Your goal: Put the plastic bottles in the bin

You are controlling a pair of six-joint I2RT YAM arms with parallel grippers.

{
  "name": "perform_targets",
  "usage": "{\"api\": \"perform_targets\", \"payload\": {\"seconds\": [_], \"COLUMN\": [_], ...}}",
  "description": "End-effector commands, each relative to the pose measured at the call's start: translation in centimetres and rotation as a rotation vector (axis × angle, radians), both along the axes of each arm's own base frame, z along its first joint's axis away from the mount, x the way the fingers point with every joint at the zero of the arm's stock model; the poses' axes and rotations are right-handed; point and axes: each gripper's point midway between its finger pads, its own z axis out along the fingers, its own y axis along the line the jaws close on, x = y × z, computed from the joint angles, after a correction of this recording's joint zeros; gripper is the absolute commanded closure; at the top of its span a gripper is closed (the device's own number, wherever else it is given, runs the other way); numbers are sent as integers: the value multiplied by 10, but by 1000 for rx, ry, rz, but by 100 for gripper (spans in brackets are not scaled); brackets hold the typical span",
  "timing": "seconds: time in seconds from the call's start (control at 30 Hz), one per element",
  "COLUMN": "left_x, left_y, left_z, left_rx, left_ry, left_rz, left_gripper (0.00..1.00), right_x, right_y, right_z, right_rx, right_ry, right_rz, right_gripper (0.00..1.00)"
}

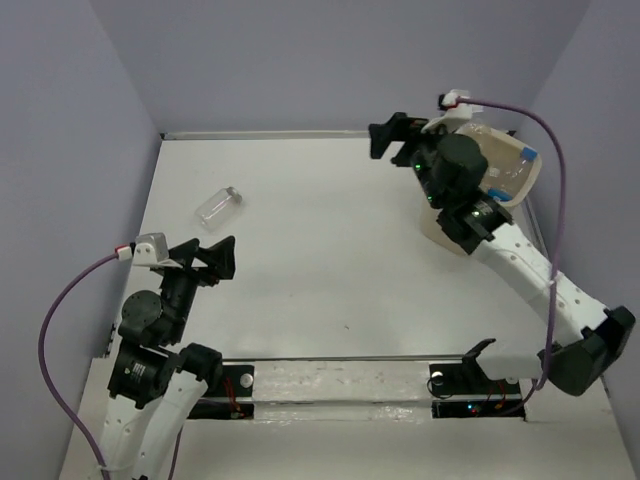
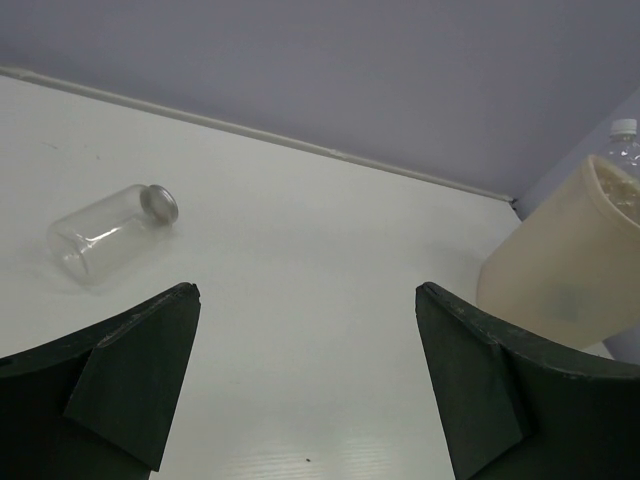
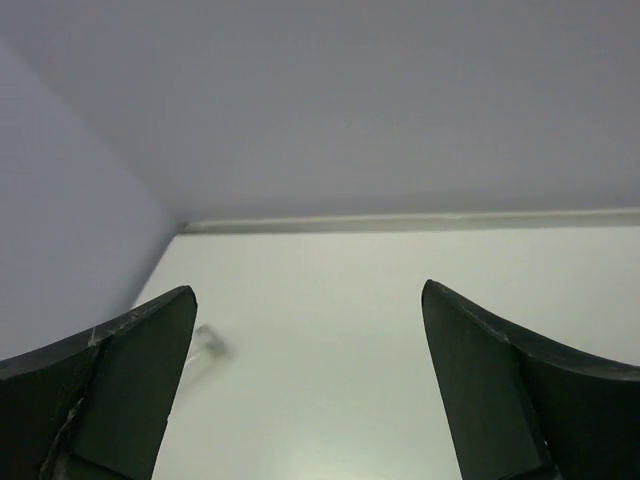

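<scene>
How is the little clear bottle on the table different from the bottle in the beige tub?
The short clear plastic bottle lies alone on its side on the white table; the blue-marked clear bottle is inside the cream-beige plastic bin. The table bottle has a grey cap and no label; the bin bottle shows blue. Both are see-through plastic.

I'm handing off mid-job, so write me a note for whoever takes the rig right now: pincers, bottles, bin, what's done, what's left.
Left pincer: open, empty, short of the clear bottle.
Right pincer: open, empty, just left of the bin.
Done: a blue-capped bottle and a white-capped bottle sit in the bin.
Left: the clear bottle, lying on its side far left, is not yet binned.
</scene>
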Motion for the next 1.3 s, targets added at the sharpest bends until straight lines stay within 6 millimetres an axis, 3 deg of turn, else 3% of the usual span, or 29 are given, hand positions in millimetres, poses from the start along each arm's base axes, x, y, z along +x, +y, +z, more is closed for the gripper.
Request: {"api": "perform_targets", "payload": {"seconds": [0.0,0.03,0.13,0.17,0.2,0.27,0.3,0.4,0.5,0.53,0.57,0.6,0.63,0.67,0.7,0.73,0.83,0.87,0.97,1.0,1.13,1.27], "left_x": [7,7,7,7,8,11,15,25,38,41,45,54,59,64,75,81,103,108,126,133,160,184], "left_y": [2,5,10,11,13,21,22,21,21,20,19,16,18,19,17,21,26,30,38,40,45,45], "left_z": [8,8,8,8,6,0,-5,-13,-29,-32,-35,-45,-44,-48,-59,-57,-73,-77,-90,-102,-114,-142], "left_rx": [6,3,-3,-6,-5,-2,5,24,60,65,73,91,103,119,153,187,286,323,423,470,595,720], "left_ry": [-16,-15,-14,-13,-2,22,49,93,168,187,205,246,256,278,328,336,434,457,529,567,619,674], "left_rz": [19,35,60,67,78,128,142,156,168,165,167,170,184,196,202,225,272,291,344,354,379,341], "left_gripper": [1,1,1,1,1,1,1,1,1,1,1,1,1,1,1,1,1,1,1,1,1,1], "right_x": [8,20,31,37,40,38,38,29,17,12,7,-2,-8,-14,-23,-32,-55,-59,-74,-80,-96,-117], "right_y": [131,157,205,228,242,269,280,292,281,277,272,262,258,254,246,244,232,226,216,216,214,216], "right_z": [-78,-109,-121,-151,-143,-153,-173,-194,-232,-224,-232,-253,-244,-245,-259,-249,-262,-251,-260,-262,-261,-271], "right_rx": [197,233,321,344,372,375,354,306,273,289,281,252,258,248,223,211,159,154,110,104,85,40], "right_ry": [149,212,235,298,286,302,329,347,411,394,404,439,420,422,446,435,465,440,444,446,437,437], "right_rz": [230,243,289,303,327,379,388,392,386,398,398,392,412,421,425,464,502,509,519,528,561,577], "right_gripper": [0,0,0,0,0,0,0,0,0,1,2,2,2,2,2,2,2,2,2,2,2,1]}}
